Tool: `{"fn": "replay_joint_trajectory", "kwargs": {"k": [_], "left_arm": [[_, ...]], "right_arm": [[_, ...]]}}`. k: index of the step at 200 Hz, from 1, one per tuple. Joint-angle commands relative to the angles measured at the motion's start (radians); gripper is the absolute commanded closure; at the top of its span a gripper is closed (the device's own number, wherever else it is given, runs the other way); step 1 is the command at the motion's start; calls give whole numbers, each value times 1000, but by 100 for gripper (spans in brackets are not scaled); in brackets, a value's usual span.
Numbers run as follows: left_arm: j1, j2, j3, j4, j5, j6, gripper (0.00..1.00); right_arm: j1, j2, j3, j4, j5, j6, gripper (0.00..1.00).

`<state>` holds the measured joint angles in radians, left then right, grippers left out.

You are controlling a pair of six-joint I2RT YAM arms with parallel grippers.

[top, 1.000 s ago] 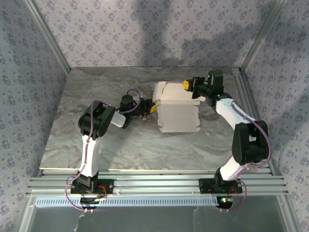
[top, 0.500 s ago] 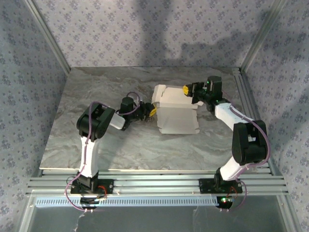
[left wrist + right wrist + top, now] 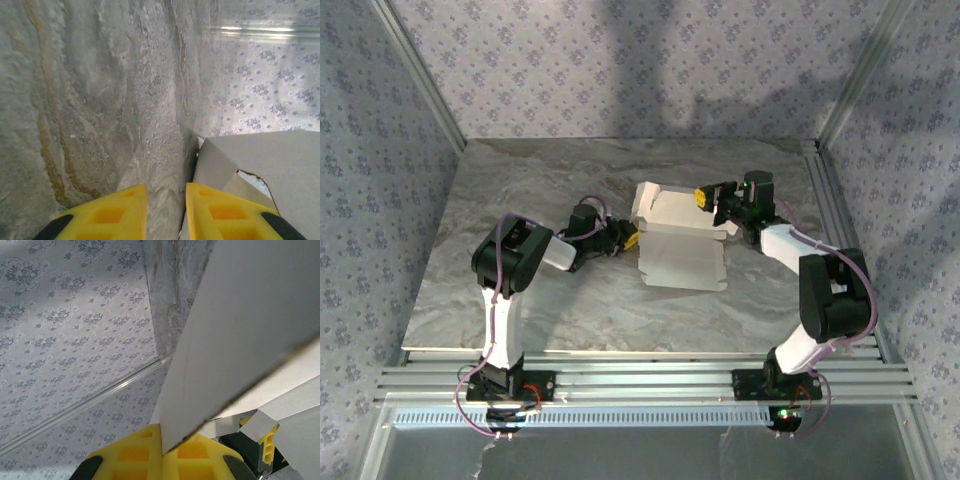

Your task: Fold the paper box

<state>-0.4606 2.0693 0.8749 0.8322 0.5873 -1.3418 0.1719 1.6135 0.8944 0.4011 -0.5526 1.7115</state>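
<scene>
Two grippers worked on one box. The box (image 3: pixel 685 250) lay just right of the table's (image 3: pixel 500 290) centre, partly folded, with its far panels raised.

My right gripper (image 3: pixel 704 198) was at the box's 1 o'clock, clamped tight on the edge of a raised panel. I judge I held it there to stand that panel up along its crease while the base lay flat.

My left gripper (image 3: pixel 628 240) sat low at the box's 9 o'clock, jaws a narrow gap apart and holding nothing. I think it was put there to brace the side wall, so the box would not slide under the right's pull.

From above I got the layout: both arms reaching inward, one at each side of the box. That view could not tell me what lay between the left jaws.

The left wrist camera did: bare marble showed between my yellow fingers (image 3: pixel 117 212), and the box's corner stood just beside the one at 3 o'clock. Whether they touched I could not tell.

The right wrist camera showed the thin white panel running down between my pads (image 3: pixel 135 452), with the patterned wall (image 3: pixel 60 315) behind.
</scene>
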Motion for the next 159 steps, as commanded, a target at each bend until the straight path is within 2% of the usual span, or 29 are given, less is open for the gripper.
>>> {"fn": "replay_joint_trajectory", "kwargs": {"k": [1, 40, 79, 119, 143, 159], "left_arm": [[-3, -54, -22, 141, -42, -43, 72], [-23, -35, -39, 240, -27, -120, 70], [-55, -31, -19, 229, -57, -121, 69], [-65, -154, -89, 102, -121, -47, 62], [-73, -150, -77, 69, -99, -15, 60], [-78, -158, -89, 71, -127, -18, 60]], "right_arm": [[-2, -13, -18, -55, -9, -28, 100], [2, -2, 3, -52, -4, -12, 100], [4, -5, -4, -54, 4, -6, 100], [-2, -17, -20, -56, 25, -6, 100], [6, -10, -12, -54, 23, -1, 100], [6, -14, -13, -59, 33, -1, 100]]}}
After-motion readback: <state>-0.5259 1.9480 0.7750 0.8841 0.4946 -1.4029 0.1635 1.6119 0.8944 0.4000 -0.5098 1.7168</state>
